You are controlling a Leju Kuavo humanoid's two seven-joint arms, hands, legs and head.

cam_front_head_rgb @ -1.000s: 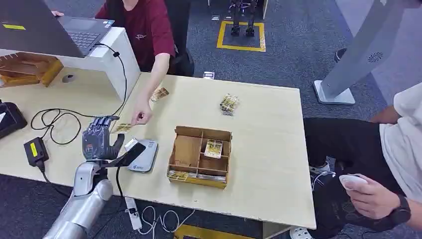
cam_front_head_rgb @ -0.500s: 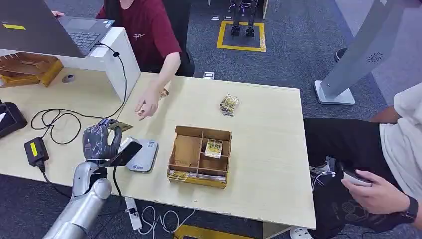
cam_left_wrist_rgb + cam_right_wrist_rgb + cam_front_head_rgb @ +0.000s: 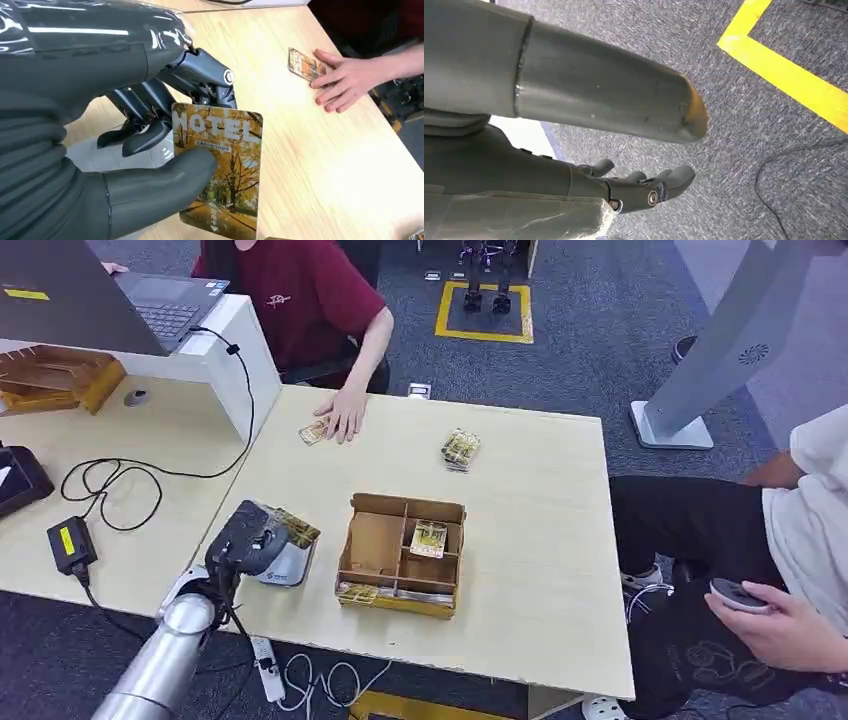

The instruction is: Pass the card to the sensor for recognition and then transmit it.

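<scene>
My left hand (image 3: 245, 538) pinches a yellow-printed hotel card (image 3: 299, 533) between thumb and fingers. It holds the card just above the grey sensor pad (image 3: 290, 565) at the near left of the table. The left wrist view shows the card (image 3: 225, 170) face-on under my thumb (image 3: 165, 175), with a pale corner of the sensor (image 3: 95, 155) beneath the hand. My right hand (image 3: 639, 187) hangs over the carpet, fingers loose and holding nothing.
A divided cardboard box (image 3: 372, 550) holding cards stands right of the sensor. A person's hand (image 3: 345, 418) rests by another card (image 3: 313, 432) at the far edge. A card pack (image 3: 460, 450) lies beyond the box. Cables and a black adapter (image 3: 72, 543) lie to the left.
My left hand took the card from the person, turned over and moved right and down onto the sensor. The person's hand drew back to the far edge.
</scene>
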